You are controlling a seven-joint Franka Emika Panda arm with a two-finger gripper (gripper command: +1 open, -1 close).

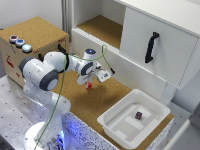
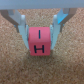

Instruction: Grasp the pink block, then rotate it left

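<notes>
The pink block (image 2: pixel 41 41) is a small reddish-pink cube with black marks on the face toward the wrist camera. It sits between my two fingers (image 2: pixel 23 26), which press on its opposite sides. My gripper (image 2: pixel 40 32) is shut on it, above the cork surface (image 2: pixel 15 65). In the exterior view the pink block (image 1: pixel 89 85) shows as a red speck under the gripper (image 1: pixel 89 81), in the middle of the cork mat.
A white tray (image 1: pixel 120 127) at the exterior view's right holds a dark purple cube (image 1: pixel 138 115). Behind stands a white cabinet (image 1: pixel 165 45) with a black handle (image 1: pixel 151 46). A wooden box (image 1: pixel 35 35) with buttons is at the left.
</notes>
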